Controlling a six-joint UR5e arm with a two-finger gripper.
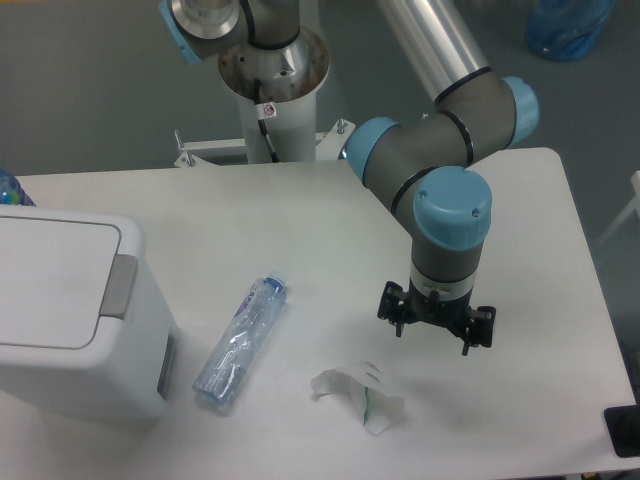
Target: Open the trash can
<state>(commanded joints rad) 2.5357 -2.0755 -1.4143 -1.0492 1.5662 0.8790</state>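
The trash can [70, 320] is a large white boxy bin at the table's left edge. Its flat white lid [50, 280] is down, with a grey push tab [120, 287] on its right side. My gripper [436, 318] hangs over the table's right half, far to the right of the bin and touching nothing. It points down, away from the camera, and its black fingers show below the wrist, spread open.
A clear plastic bottle [241, 341] with a blue cap lies on the table just right of the bin. A crumpled white wrapper [362, 393] lies near the front edge, below and left of my gripper. The robot base [272, 70] stands behind the table.
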